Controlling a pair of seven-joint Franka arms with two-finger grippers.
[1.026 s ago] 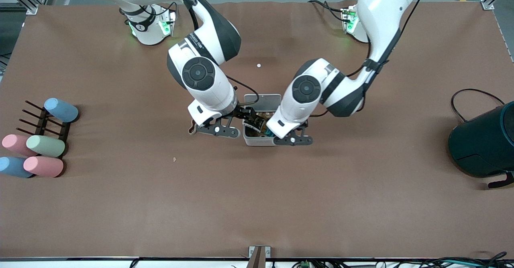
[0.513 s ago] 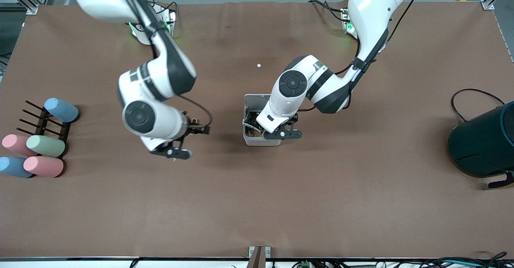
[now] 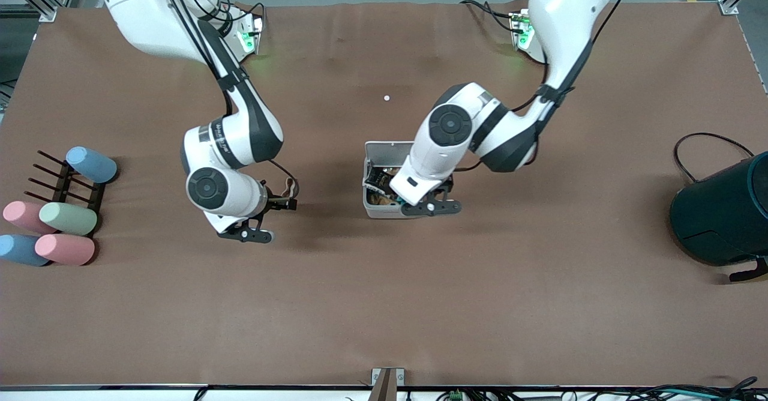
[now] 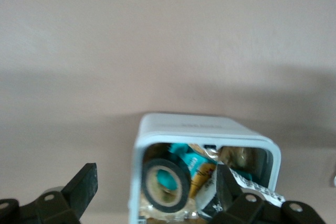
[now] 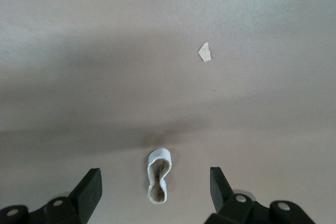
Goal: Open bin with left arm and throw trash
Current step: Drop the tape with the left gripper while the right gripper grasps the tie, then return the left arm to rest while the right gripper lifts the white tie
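Bin (image 3: 384,209) sat mid-table in the front view, lid (image 3: 391,149) tipped back, wrapper and other bits showing inside. Left gripper (image 3: 433,204) was well above the bin's edge toward the left arm's end of the table; its fingers couldn't be read from this view. Right gripper (image 3: 264,218) hung low over bare mat, well apart from the bin, toward the right arm's end. Pastel cups (image 3: 60,221) and the dark teal cylinder (image 3: 723,215) sat clear of both.

Left wrist view: left gripper (image 4: 157,192) was spread wide, empty, above the bin's mouth (image 4: 205,129). Black tape roll (image 4: 164,185) and the crumpled wrapper (image 4: 252,187) lay inside, the wrapper under one finger (image 4: 231,195). Risk: nothing appeared to hold the lid, so it could drop shut before the last item arrived; a finger could also snag the wrapper or nudge the light bin if it came down.

Right wrist view: right gripper (image 5: 155,187) was open, empty, the beige rubber band (image 5: 159,177) flat on the mat between its fingers, nearly centred. A paper scrap (image 5: 205,52) lay well ahead. Risk: band is thin and floppy, so the fingers could close over it without catching it, or it could slip out in transit.
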